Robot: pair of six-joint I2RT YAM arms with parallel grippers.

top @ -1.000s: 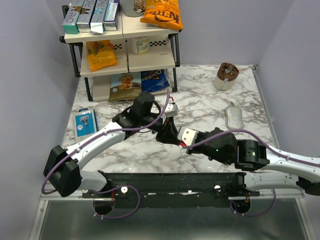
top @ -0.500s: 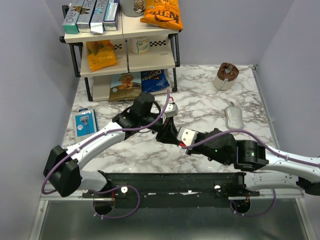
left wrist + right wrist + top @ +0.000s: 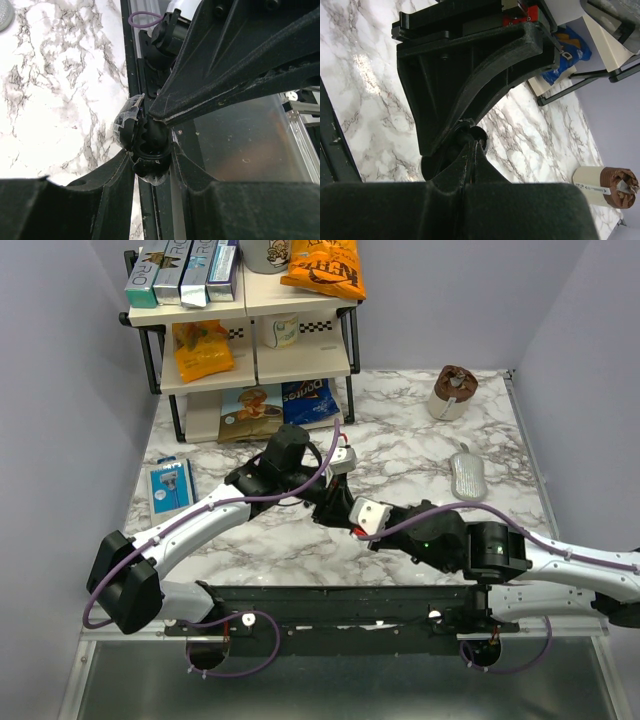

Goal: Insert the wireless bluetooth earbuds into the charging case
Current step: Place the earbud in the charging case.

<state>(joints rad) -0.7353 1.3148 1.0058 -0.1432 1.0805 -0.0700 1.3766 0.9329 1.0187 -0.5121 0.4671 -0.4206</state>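
Above the bench (image 3: 400, 455) | left wrist: left fingers (image 3: 107, 182) pinch charging case (image 3: 140, 142); right fingers (image 3: 225, 85) pressed together at its cavity | top external: case hidden

Lab setup w/ marble table (image 3: 400, 445), snack rack (image 3: 262, 306), grey walls (image 3: 60, 390).

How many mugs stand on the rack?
2. The upper mug: top tier of the rack, cut by the frame edge; the lower mug: middle tier, right of the orange snack bag. More may hide behind bags.
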